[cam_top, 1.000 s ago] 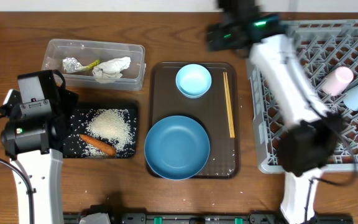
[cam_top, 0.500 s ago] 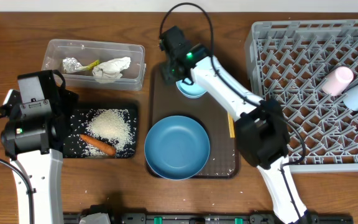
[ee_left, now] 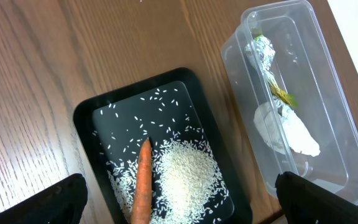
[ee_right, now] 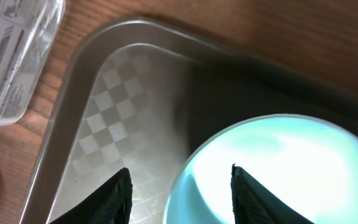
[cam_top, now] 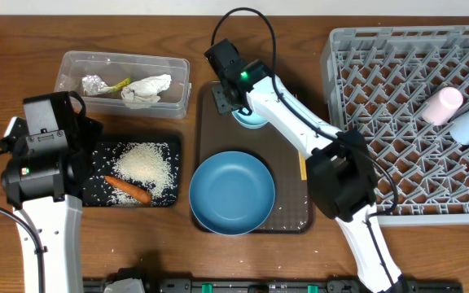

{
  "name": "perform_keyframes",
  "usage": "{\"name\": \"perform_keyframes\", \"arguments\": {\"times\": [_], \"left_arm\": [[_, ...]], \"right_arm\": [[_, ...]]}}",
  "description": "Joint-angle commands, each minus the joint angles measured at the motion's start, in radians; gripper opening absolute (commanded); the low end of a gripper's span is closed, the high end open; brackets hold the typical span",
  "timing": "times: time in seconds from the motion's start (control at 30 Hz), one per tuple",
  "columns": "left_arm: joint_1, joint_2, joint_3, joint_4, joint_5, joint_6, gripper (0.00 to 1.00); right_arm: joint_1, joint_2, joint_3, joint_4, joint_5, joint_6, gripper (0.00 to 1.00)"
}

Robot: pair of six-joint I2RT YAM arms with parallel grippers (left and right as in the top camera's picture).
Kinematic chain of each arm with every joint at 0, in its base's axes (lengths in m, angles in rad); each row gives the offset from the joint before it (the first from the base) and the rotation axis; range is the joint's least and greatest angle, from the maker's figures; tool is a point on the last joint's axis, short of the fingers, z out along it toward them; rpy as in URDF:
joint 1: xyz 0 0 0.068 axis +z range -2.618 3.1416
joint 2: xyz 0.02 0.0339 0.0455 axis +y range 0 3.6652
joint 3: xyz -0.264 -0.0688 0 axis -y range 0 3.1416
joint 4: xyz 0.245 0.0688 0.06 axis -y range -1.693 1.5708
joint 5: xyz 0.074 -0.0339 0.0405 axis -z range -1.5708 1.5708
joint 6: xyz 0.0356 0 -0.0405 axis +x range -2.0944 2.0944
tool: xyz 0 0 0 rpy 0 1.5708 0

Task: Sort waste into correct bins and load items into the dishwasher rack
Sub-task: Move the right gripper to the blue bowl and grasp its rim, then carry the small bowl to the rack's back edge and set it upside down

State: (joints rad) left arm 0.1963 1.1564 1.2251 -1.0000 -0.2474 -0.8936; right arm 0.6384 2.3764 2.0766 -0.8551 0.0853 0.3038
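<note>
The right gripper (ee_right: pixel 180 198) hangs with its fingers about half open across the left rim of the small light-blue bowl (ee_right: pixel 278 171). One fingertip is outside the rim over the brown tray (ee_right: pixel 98 93) and the other is over the bowl's inside, though contact cannot be told. The large blue plate (cam_top: pixel 232 193) lies on that tray just nearer the robot than this gripper. The left gripper (ee_left: pixel 180 186), wide open and holding nothing, hovers over the black tray (ee_left: pixel 79 118) of rice (ee_left: pixel 188 174) and carrot (ee_left: pixel 143 180), with the clear tub (ee_left: pixel 319 87) beyond.
</note>
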Motion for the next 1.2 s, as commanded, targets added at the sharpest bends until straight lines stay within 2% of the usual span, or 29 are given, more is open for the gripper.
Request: {"name": "perform_keyframes", "arguments": {"times": [0.0, 0.1, 0.2, 0.27, 0.33, 0.4, 0.73, 0.97, 1.07, 1.17], "left_arm": [[0.005, 0.0, 0.002, -0.006, -0.024, 0.002, 0.99], [0.005, 0.0, 0.002, -0.006, -0.024, 0.002, 0.99], [0.005, 0.0, 0.002, -0.006, -0.024, 0.002, 0.99], [0.005, 0.0, 0.002, -0.006, -0.024, 0.002, 0.99], [0.005, 0.0, 0.002, -0.006, -0.024, 0.002, 0.99], [0.005, 0.0, 0.002, -0.006, -0.024, 0.002, 0.99], [0.005, 0.0, 0.002, -0.006, -0.024, 0.002, 0.99], [0.005, 0.0, 0.002, -0.006, -0.024, 0.002, 0.99], [0.005, 0.0, 0.002, -0.006, -0.024, 0.002, 0.99], [0.005, 0.0, 0.002, -0.006, -0.024, 0.002, 0.99]], "right_arm": [[0.014, 0.047, 0.0, -0.005, -0.023, 0.018, 0.48], [0.025, 0.055, 0.0, -0.006, -0.022, 0.019, 0.44], [0.033, 0.055, 0.0, -0.006, -0.022, 0.026, 0.34], [0.035, 0.055, 0.002, -0.004, -0.019, 0.025, 0.24], [0.032, 0.053, 0.011, -0.011, -0.018, 0.026, 0.09], [0.026, 0.049, 0.026, -0.027, -0.018, 0.026, 0.01], [-0.087, -0.123, 0.196, -0.164, -0.046, -0.008, 0.01], [-0.351, -0.266, 0.205, -0.275, -0.073, -0.039, 0.01], [-0.498, -0.266, 0.204, -0.312, -0.197, -0.041, 0.01], [-0.65, -0.246, 0.194, -0.317, -0.484, -0.144, 0.01]]}}
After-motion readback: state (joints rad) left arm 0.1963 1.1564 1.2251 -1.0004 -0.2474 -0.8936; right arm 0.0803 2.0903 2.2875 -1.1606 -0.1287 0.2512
